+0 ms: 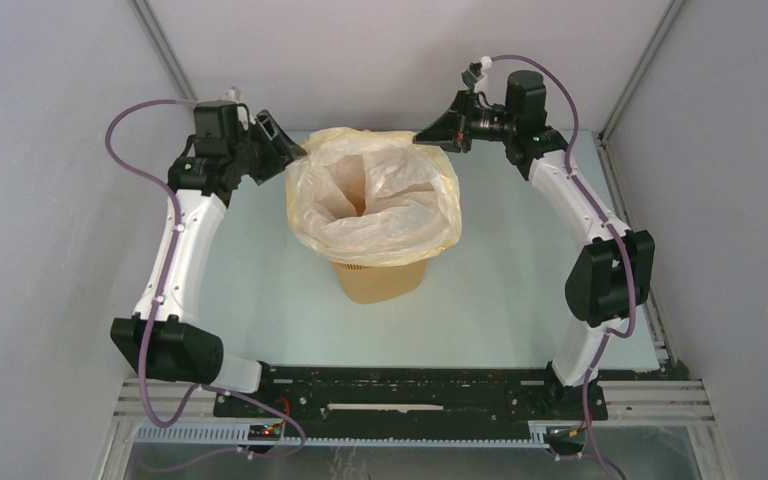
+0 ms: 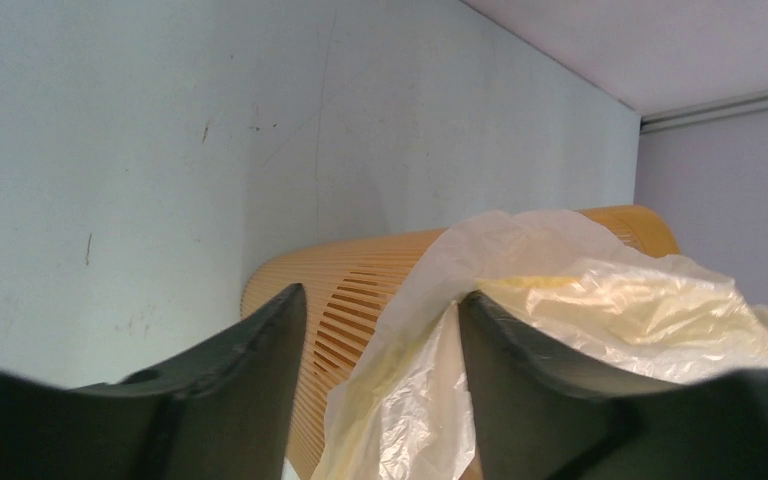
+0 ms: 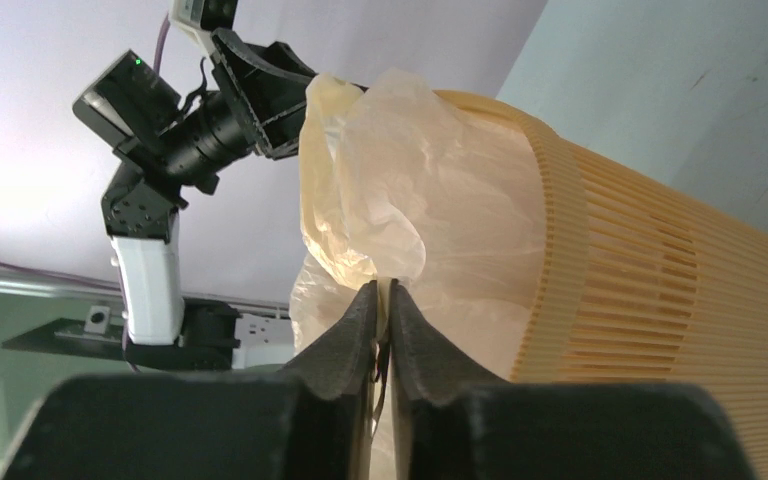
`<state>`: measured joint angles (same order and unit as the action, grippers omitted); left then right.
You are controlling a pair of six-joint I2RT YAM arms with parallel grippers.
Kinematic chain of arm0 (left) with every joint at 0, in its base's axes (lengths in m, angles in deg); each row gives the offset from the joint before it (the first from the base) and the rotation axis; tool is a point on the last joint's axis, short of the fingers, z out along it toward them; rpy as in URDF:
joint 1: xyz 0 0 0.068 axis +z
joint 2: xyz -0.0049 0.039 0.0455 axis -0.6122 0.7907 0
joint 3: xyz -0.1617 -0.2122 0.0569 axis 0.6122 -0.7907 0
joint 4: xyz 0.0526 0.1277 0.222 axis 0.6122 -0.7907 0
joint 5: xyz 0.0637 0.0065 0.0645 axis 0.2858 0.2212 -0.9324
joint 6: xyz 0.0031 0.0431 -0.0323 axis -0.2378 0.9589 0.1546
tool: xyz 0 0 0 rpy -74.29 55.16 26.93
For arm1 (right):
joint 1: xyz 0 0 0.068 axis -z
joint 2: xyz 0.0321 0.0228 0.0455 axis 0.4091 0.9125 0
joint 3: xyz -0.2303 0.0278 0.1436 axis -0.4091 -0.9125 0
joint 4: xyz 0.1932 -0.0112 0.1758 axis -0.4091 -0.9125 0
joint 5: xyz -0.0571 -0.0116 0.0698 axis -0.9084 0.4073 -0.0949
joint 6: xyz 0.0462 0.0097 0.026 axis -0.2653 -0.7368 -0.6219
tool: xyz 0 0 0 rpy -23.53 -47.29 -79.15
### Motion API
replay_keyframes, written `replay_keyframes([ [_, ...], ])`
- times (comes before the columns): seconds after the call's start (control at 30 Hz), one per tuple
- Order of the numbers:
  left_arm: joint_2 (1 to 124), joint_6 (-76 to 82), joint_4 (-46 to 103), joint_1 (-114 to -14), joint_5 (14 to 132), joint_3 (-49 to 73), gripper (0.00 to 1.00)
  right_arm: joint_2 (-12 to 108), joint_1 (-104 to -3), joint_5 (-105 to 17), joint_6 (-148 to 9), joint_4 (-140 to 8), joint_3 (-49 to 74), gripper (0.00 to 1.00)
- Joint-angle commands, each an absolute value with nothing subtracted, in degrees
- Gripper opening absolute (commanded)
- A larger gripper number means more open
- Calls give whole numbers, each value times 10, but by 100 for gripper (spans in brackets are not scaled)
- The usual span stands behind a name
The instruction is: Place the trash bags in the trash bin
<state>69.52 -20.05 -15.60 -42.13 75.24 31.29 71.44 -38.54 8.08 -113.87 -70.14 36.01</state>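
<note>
The yellow-orange ribbed trash bin [image 1: 380,280] stands upright mid-table. The cream translucent trash bag [image 1: 375,200] lines it and drapes over the rim. My left gripper [image 1: 285,150] is at the bin's far left rim. In the left wrist view it [image 2: 380,300] is open, with the bag's edge [image 2: 440,350] lying between its jaws against the right finger, beside the bin [image 2: 360,290]. My right gripper [image 1: 430,135] is at the far right rim. In the right wrist view it [image 3: 383,290] is shut on a thin fold of the bag [image 3: 430,190], next to the bin [image 3: 660,290].
The pale green table [image 1: 520,290] is enclosed by grey walls on the left, back and right. The arm bases sit on a black rail [image 1: 410,385] at the near edge. The left arm's wrist [image 3: 190,130] shows beyond the bag in the right wrist view.
</note>
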Motion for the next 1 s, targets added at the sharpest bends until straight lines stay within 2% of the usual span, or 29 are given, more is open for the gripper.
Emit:
replay_keyframes([
  [0.0,657,-204,-153,-405,764,343,68,707,-385,70,-1126,-708,390,9],
  [0.1,645,-210,-148,-386,778,336,75,710,-376,71,-1139,-709,392,8],
  [0.17,641,-215,-133,-380,793,326,72,715,-373,72,-1148,-701,398,7],
  [0.23,645,-228,-107,-379,821,312,64,724,-371,71,-1151,-705,411,0],
  [0.5,671,-270,-41,-379,878,287,27,749,-372,56,-1159,-696,429,0],
  [0.57,675,-268,-41,-379,871,289,21,758,-371,50,-1153,-700,434,0],
  [0.8,712,-267,-43,-379,849,293,11,812,-359,15,-1121,-758,481,0],
  [0.97,734,-286,-43,-379,851,279,8,841,-355,1,-1110,-792,513,0],
])
